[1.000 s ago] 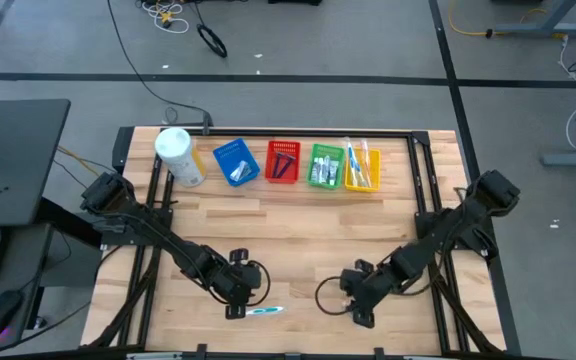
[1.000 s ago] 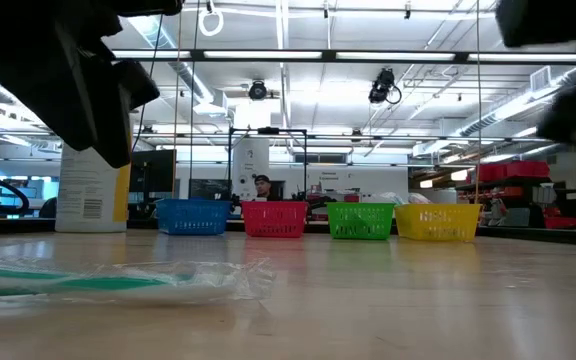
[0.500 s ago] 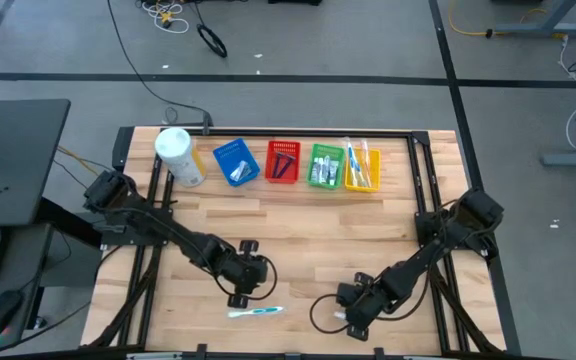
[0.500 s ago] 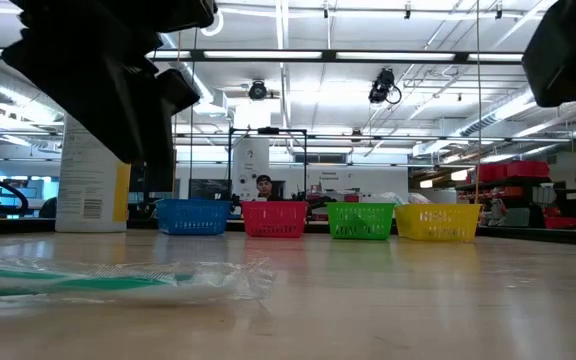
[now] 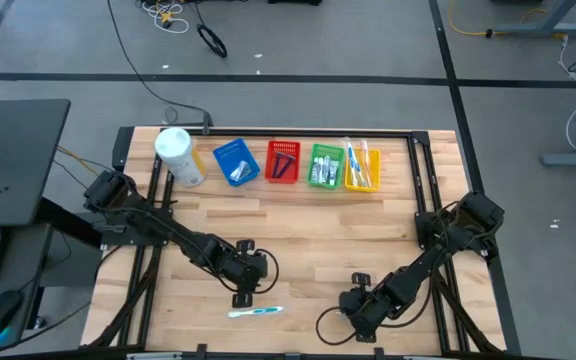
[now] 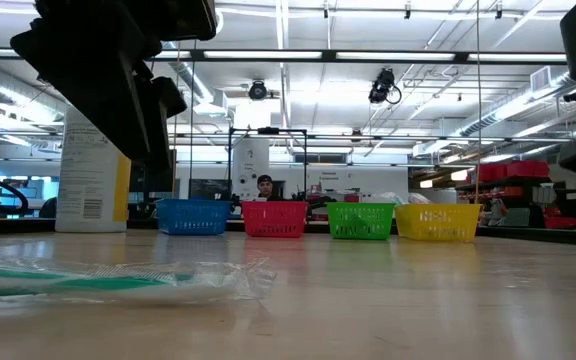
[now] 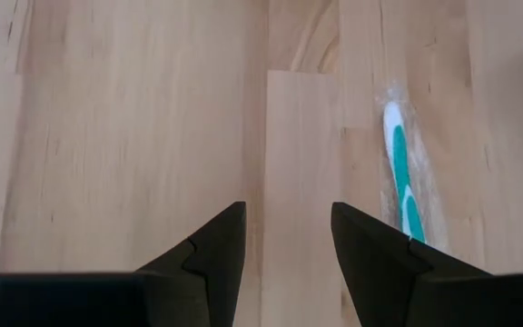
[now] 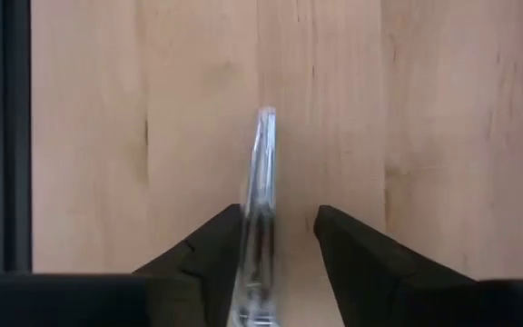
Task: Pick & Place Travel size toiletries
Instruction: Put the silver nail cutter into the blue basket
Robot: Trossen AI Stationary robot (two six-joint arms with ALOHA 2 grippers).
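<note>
A green-and-white toothbrush in a clear wrapper (image 5: 256,312) lies flat on the wooden table near its near edge; it also shows in the low view (image 6: 98,280) and the left wrist view (image 7: 401,177). My left gripper (image 5: 244,293) is open well above the table, beside the toothbrush on its far-left side, touching nothing. My right gripper (image 5: 351,316) is low near the near edge, fingers apart. A slim clear item (image 8: 263,173) stands edge-on between its fingers, close to one finger (image 8: 214,250). My right gripper has the slim clear item (image 8: 258,227) right beside the inner face of one finger, with a gap to the other finger. I cannot tell whether the finger touches it.
Along the far edge stand a white canister (image 5: 178,155) and four baskets holding toiletries: blue (image 5: 235,162), red (image 5: 283,162), green (image 5: 325,166), yellow (image 5: 362,168). A black frame rail (image 5: 423,190) borders the table. Bare wood lies between the baskets and the grippers.
My right gripper has gone toward the table's near edge and a little left. My left arm has shifted a little toward the right, with its gripper staying near the toothbrush.
</note>
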